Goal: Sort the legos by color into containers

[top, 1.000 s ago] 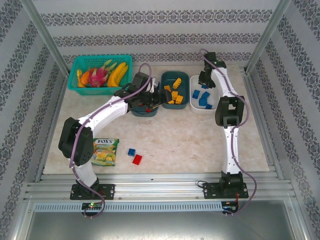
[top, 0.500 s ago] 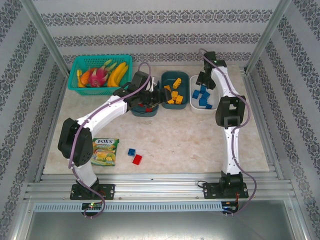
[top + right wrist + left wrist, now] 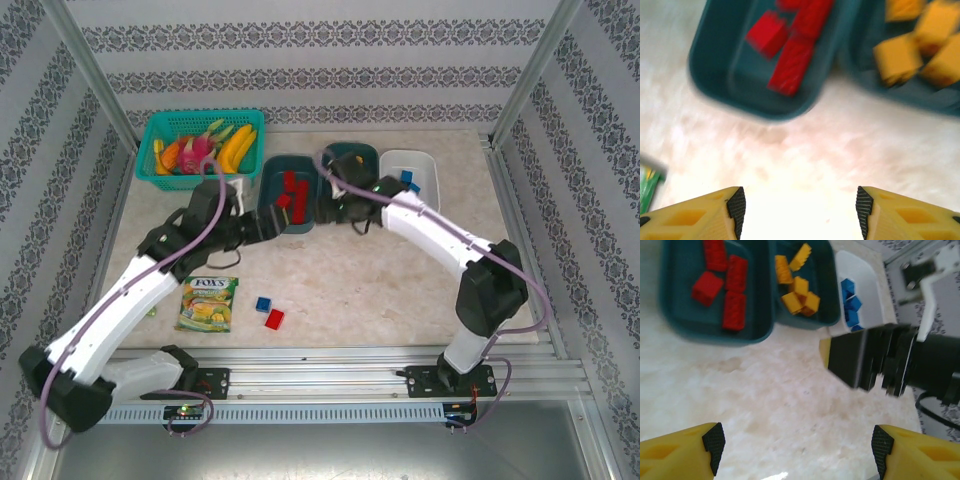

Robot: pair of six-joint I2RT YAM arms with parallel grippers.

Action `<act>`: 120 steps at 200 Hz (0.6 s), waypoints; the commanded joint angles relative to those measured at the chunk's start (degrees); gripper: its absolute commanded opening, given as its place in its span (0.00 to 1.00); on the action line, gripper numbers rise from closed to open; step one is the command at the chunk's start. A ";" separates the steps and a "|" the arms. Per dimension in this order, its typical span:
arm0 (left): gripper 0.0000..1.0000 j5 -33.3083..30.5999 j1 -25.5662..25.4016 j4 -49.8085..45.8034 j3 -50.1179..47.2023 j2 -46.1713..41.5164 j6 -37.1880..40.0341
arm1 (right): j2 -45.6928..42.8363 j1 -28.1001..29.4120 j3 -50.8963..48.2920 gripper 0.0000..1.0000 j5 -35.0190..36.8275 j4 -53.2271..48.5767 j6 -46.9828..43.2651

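Red legos point(image 3: 290, 190) lie in the left dark teal container point(image 3: 271, 205). The middle teal container point(image 3: 830, 315) holds orange-yellow legos point(image 3: 797, 290), and the white container point(image 3: 425, 165) holds blue legos point(image 3: 407, 180). A loose blue lego point(image 3: 263, 303) and a loose red lego point(image 3: 274, 318) sit side by side on the table near the front. My left gripper point(image 3: 258, 230) hangs open just in front of the red container, nothing between its fingertips point(image 3: 714, 442). My right gripper point(image 3: 338, 208) is open and empty in front of the middle container, its arm crossing over that tub.
A green-yellow snack packet point(image 3: 208, 302) lies left of the loose legos. A bright teal basket point(image 3: 150, 165) of fruit stands at the back left. The two grippers are close together, the right one point(image 3: 875, 360) just to the right of my left fingers. Metal frame posts border the table.
My left arm has drawn back from the red container toward the near left. My right arm has swung left from the white container to the middle one, and its jaws have opened.
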 commanded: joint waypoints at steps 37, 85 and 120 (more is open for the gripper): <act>0.80 -6.00 -0.70 -18.67 -9.09 -21.33 -4.57 | 2.74 18.24 -5.54 0.67 -5.89 5.64 -4.70; 0.80 -8.31 -0.74 -30.14 -8.78 -33.78 -9.44 | 14.05 24.76 3.14 0.77 -0.85 -1.01 -10.37; 0.80 -9.61 -0.70 -36.17 -7.63 -39.28 -11.47 | 21.47 26.78 11.08 0.79 2.99 -6.05 -13.20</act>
